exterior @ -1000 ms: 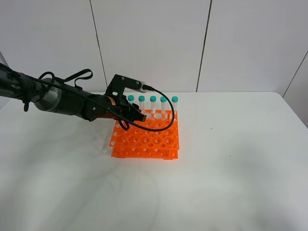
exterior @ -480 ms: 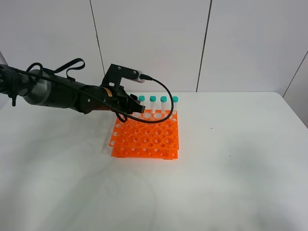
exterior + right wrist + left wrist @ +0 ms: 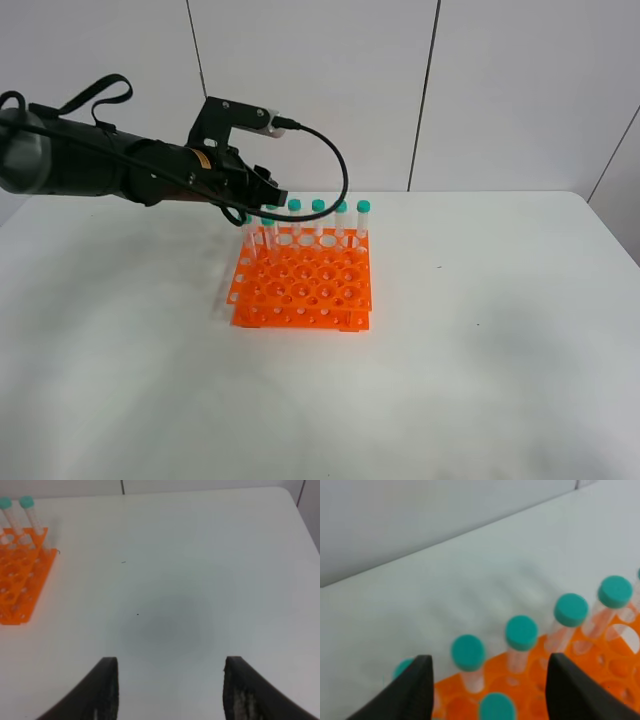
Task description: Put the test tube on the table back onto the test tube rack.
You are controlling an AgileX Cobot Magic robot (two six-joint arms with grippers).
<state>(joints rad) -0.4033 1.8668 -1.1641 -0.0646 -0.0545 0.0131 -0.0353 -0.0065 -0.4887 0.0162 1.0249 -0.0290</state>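
The orange test tube rack stands on the white table. Several clear test tubes with teal caps stand upright along its back row and back left corner. I see no tube lying on the table. My left gripper hovers above the rack's back left corner, open and empty. In the left wrist view its fingers stand wide apart over the teal caps. My right gripper is open and empty over bare table, with the rack far off to its side.
A black cable loops from the left arm over the rack's back row. A white panelled wall stands behind the table. The right arm is out of the exterior high view.
My left gripper has risen from the rack's back row and drawn back to the left. The tubes in the rack stay upright. The right arm has not moved.
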